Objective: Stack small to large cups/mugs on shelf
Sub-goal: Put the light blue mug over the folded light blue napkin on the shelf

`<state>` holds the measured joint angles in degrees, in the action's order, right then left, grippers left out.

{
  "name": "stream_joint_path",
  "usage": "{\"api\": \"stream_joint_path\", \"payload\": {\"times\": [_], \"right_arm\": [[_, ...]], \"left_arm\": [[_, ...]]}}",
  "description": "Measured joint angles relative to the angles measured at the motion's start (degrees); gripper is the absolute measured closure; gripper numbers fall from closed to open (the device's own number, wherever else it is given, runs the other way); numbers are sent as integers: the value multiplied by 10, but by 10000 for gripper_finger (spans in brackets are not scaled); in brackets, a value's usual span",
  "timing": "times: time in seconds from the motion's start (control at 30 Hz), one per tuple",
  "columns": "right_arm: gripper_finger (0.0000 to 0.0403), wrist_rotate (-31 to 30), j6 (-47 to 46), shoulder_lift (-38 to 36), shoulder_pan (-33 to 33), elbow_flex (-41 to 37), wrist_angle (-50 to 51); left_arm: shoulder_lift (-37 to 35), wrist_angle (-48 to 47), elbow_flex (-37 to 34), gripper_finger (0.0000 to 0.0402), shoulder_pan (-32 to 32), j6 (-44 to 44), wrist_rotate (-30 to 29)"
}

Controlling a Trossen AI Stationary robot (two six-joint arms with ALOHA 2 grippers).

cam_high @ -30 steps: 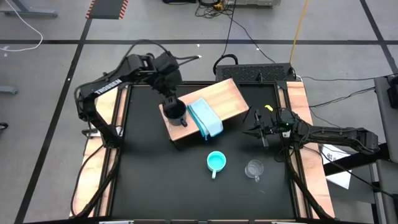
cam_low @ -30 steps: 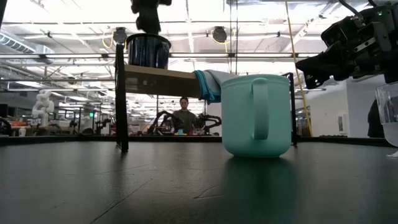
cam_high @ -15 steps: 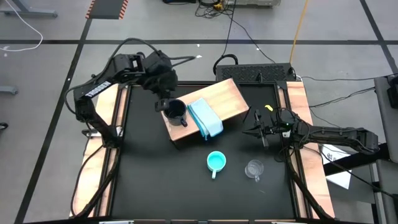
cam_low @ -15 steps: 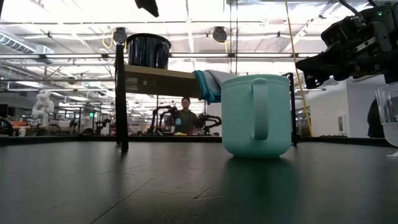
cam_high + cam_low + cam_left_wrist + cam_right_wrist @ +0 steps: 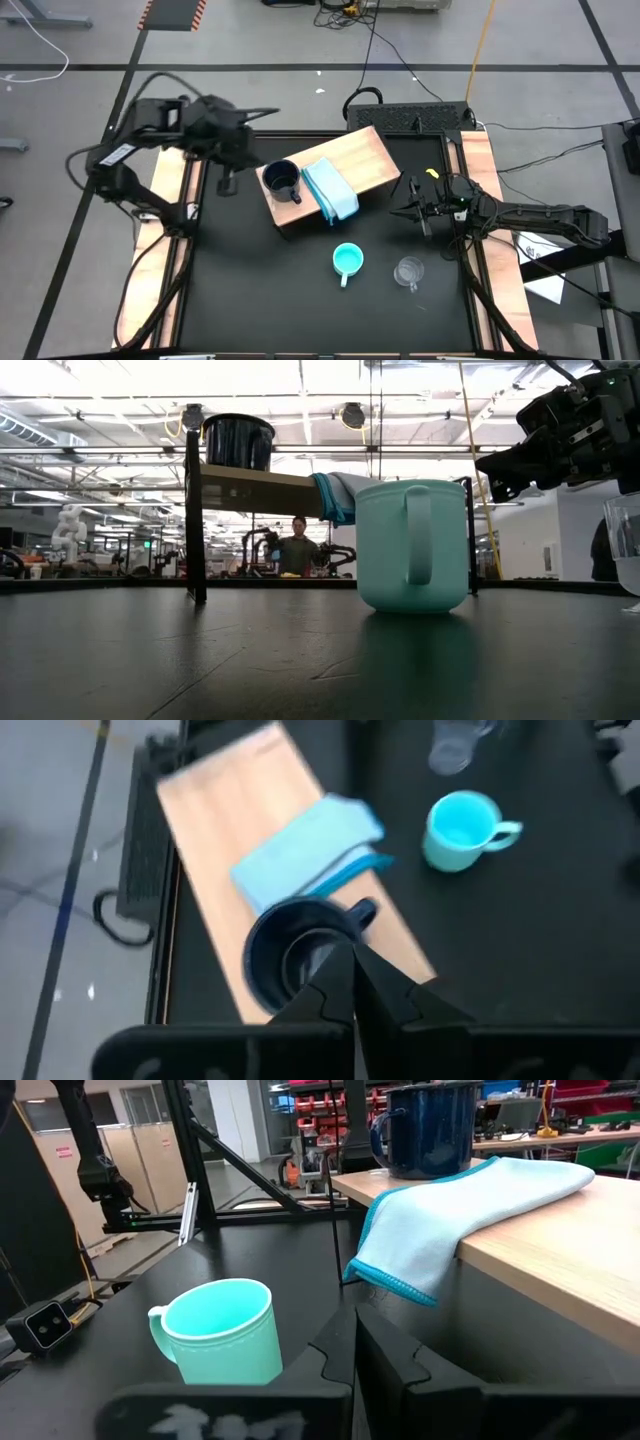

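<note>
A dark navy mug (image 5: 283, 180) stands upright on the left end of the tan wooden shelf (image 5: 365, 157), beside a folded pale blue cloth (image 5: 330, 188). In the low view the mug (image 5: 238, 442) sits on the shelf top (image 5: 262, 490). A turquoise cup (image 5: 347, 261) and a clear glass mug (image 5: 408, 270) stand on the black table nearer the front. My left gripper (image 5: 228, 184) hangs shut, left of the shelf and clear of the mug (image 5: 300, 945). My right gripper (image 5: 405, 212) waits shut, right of the shelf.
The shelf stands raised on dark legs (image 5: 194, 520), with free black table in front of and beneath it. The cloth's edge (image 5: 400, 1275) hangs over the shelf's front. Wooden side rails (image 5: 165, 260) border the table. A person (image 5: 294, 545) stands far behind.
My left gripper has risen from above the navy mug and drawn back toward the table's left edge, closing its fingers on the way. The mug stays upright on the shelf.
</note>
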<state>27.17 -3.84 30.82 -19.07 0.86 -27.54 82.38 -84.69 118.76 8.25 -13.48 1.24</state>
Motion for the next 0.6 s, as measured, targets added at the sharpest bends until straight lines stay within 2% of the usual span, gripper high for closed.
{"api": "stream_joint_path", "payload": {"times": [0.2, 0.37, 0.47, 0.6], "right_arm": [[403, 0, 0, 0, 0, 0, 1], [403, 0, 0, 0, 0, 0, 2], [403, 0, 0, 0, 0, 0, 2], [403, 0, 0, 0, 0, 0, 2]], "left_arm": [[-28, -11, 0, 400, -63, 50, -78], [-45, -16, -7, 401, -109, 87, -115], [-64, 16, -45, 401, -130, 82, -119], [-114, 75, -135, 401, -135, 72, -125]]}}
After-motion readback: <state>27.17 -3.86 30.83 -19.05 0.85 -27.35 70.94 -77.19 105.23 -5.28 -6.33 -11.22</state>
